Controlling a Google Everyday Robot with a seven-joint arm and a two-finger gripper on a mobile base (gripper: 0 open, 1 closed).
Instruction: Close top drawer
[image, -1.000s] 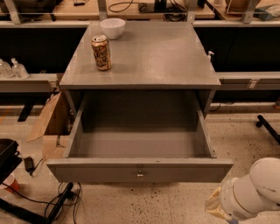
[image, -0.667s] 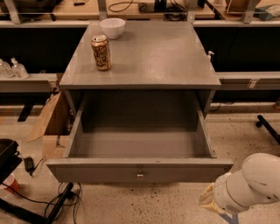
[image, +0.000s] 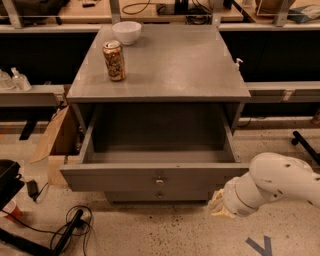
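The top drawer (image: 125, 178) of the grey cabinet (image: 165, 70) is pulled out wide and its inside is bare. Its front panel has a small round metal knob (image: 159, 181) at the centre. A lower drawer front with its own knob (image: 159, 194) shows just beneath it. My gripper (image: 217, 202), with pale yellowish fingers on the white arm (image: 272, 182), is low at the right, just below the right end of the drawer's front panel and well above the floor.
A printed drink can (image: 114, 60) and a white bowl (image: 126, 32) stand on the cabinet top. A cardboard box (image: 56, 142) sits left of the cabinet. Black cables (image: 70, 232) and a black object (image: 7, 180) lie on the floor at the left. Workbenches run behind.
My arm has come further into view, moving left and forward towards the right end of the drawer front. The drawer stays open. The view has shifted slightly.
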